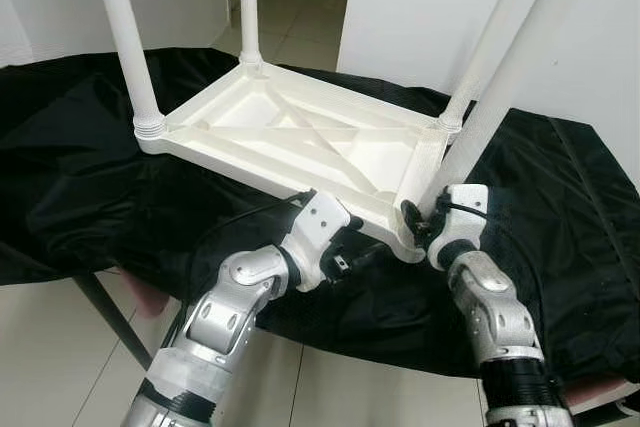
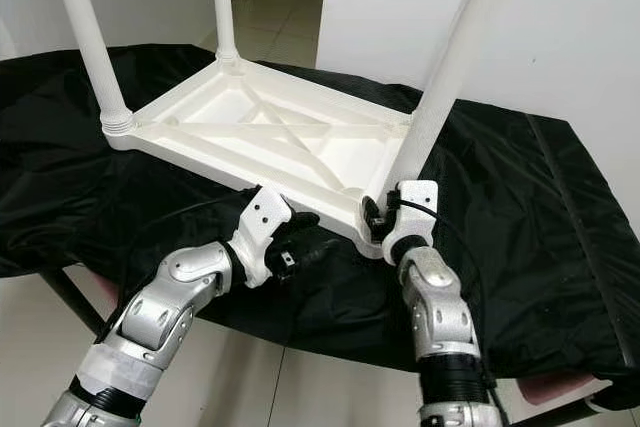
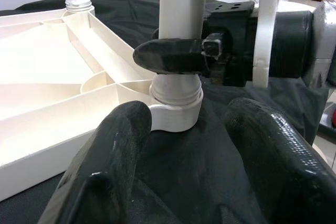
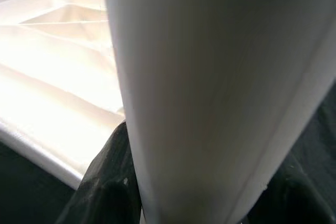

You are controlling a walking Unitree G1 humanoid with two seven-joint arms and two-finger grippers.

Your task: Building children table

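Nearest the camera, two silver jointed arms reaching up from the near edge. Beyond them, a worktop point(image 1: 90, 177) draped in crinkled, faintly glossy black cloth, probably laid to spare the plastic from scratches. On it, the children table top point(image 1: 300, 137), flipped underside up so the leg sockets face upward: white moulded plastic, smooth and matte, stiffened by diagonal ribs. Three white legs already upright in their corners: far-left leg point(image 1: 128, 42), far-middle leg point(image 1: 249, 2), far-right leg point(image 1: 478, 67), each a slightly tapered tube with a ridged collar at the base. Fourth leg point(image 1: 500, 87) leaning up and right from the near-right corner socket point(image 3: 176, 111), apparently being seated or twisted home.

Right end effector point(image 1: 425, 222) closed around that leg just above the socket, one black finger point(image 3: 170, 56) wrapped across the tube. Left end effector point(image 1: 365, 252) at the near edge beside the same corner, its two glossy rounded fingers point(image 3: 113, 150) spread wide with nothing between them, likely poised to steady the top.
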